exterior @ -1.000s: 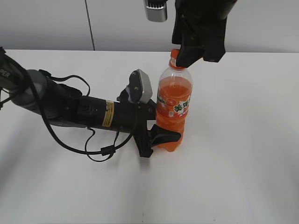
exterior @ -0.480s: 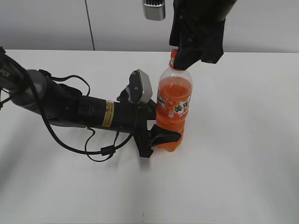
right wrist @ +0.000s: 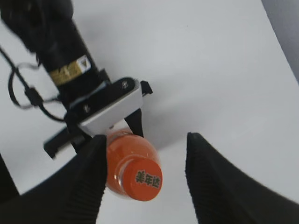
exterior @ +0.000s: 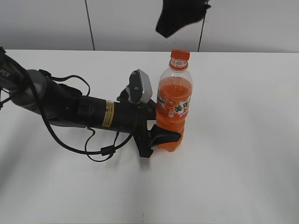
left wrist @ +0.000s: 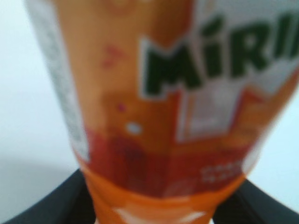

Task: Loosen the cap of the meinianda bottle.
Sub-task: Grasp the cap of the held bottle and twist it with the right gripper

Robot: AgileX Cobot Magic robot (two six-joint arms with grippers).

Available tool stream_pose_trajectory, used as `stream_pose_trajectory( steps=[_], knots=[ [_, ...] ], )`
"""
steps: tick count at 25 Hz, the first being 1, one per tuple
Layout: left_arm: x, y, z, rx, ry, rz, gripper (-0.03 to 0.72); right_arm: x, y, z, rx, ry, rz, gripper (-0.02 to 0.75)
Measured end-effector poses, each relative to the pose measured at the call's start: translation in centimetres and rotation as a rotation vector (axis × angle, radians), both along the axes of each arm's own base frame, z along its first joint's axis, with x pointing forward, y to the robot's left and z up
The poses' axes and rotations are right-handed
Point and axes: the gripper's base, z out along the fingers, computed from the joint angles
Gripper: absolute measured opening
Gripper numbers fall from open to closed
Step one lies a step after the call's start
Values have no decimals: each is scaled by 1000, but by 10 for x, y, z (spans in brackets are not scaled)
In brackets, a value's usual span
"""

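Observation:
The meinianda bottle (exterior: pixel 174 107) stands upright on the white table, its orange cap (exterior: pixel 180 54) on the neck. My left gripper (exterior: pixel 161 135) lies low on the table and is shut on the bottle's lower body. In the left wrist view the bottle (left wrist: pixel 163 116) fills the frame, with the black fingers (left wrist: pixel 56 203) at the bottom corners. My right gripper (exterior: pixel 180 16) hangs open above the cap, apart from it. In the right wrist view the cap (right wrist: pixel 145 179) and bottle (right wrist: pixel 122 149) show between its spread fingers (right wrist: pixel 210 177), nearer the left one.
The left arm (exterior: pixel 70 109), with its cables and wrist camera (exterior: pixel 139 87), lies across the table's left half. The white table (exterior: pixel 243 140) stretches right of the bottle. A grey wall (exterior: pixel 46 23) stands behind.
My right gripper was down around the cap and has let go, rising up and away. The cap now shows in full. The bottle and left gripper have not moved.

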Motion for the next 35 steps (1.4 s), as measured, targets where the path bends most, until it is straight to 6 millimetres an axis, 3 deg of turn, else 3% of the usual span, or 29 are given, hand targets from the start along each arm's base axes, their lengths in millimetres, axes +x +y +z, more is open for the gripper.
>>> stream_pose_trajectory(
  steps=[6,10,19,30,35],
  knots=[
    [0,0,0,0,0,0,408,2,-9,17,183,180,-572,407],
    [0,0,0,0,0,0,408,4,-12,13,211,252,-766,408],
    [0,0,0,0,0,0,408,15,-3,-8,188,316,-820,408],
    [0,0,0,0,0,0,408,15,0,-13,192,343,-822,414],
    [0,0,0,0,0,0,408,14,-1,-24,155,360,-830,567]
  ],
)
